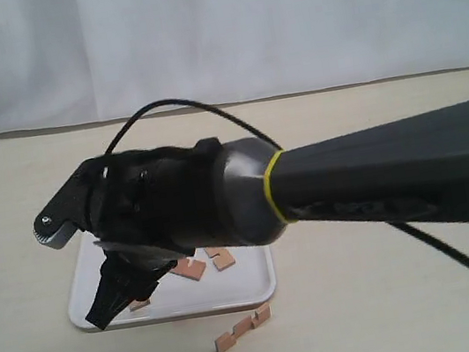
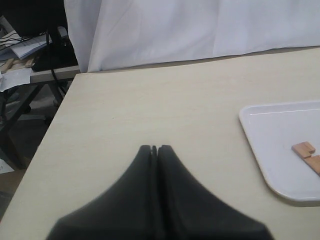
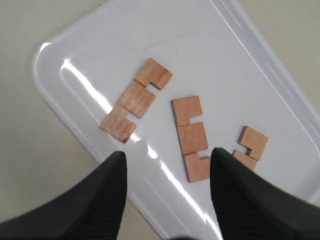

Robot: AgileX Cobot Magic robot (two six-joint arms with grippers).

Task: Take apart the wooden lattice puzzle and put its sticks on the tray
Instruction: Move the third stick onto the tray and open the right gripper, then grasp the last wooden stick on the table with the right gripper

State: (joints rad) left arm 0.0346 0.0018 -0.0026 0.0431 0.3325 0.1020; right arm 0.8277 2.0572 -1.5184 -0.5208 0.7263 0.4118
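Three sticks [image 3: 192, 137] on one tray [image 3: 280, 75], fourth stick [image 1: 242, 329] off it — right fingers [image 3: 100, 200] spread (empty), left fingers [image 2: 172, 190] closed

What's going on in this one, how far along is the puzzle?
Disassembly looks done. The right gripper hangs open over the white tray, where three notched sticks lie flat: one, a second, and a third partly behind a finger. A fourth stick lies on the table just outside the tray. The left gripper is shut and empty, above the table beside the tray.
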